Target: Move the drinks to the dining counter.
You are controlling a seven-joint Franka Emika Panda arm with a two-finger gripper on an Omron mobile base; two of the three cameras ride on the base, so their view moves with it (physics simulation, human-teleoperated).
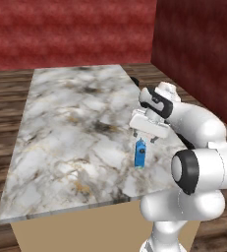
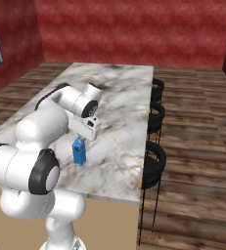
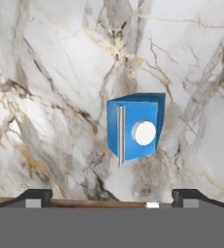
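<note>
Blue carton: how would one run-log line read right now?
blue carton: upright on dining counter | hand: open, above it, not touching

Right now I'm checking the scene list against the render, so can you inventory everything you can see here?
blue carton: one, blue with a white round cap on top, standing upright on the marble top near the robot's end, directly under the gripper
dining counter: one, white-grey marble top with dark and gold veins on a tan base, running away from the robot
stools: three, black, in a row along the counter's right long side
floor: brown wood planks, all around the counter
walls: red, behind and to the sides
gripper: one, white with dark tips, jaws open, just above the carton and not touching it
arm: one, white with dark joints, reaching over the counter's near end
</note>
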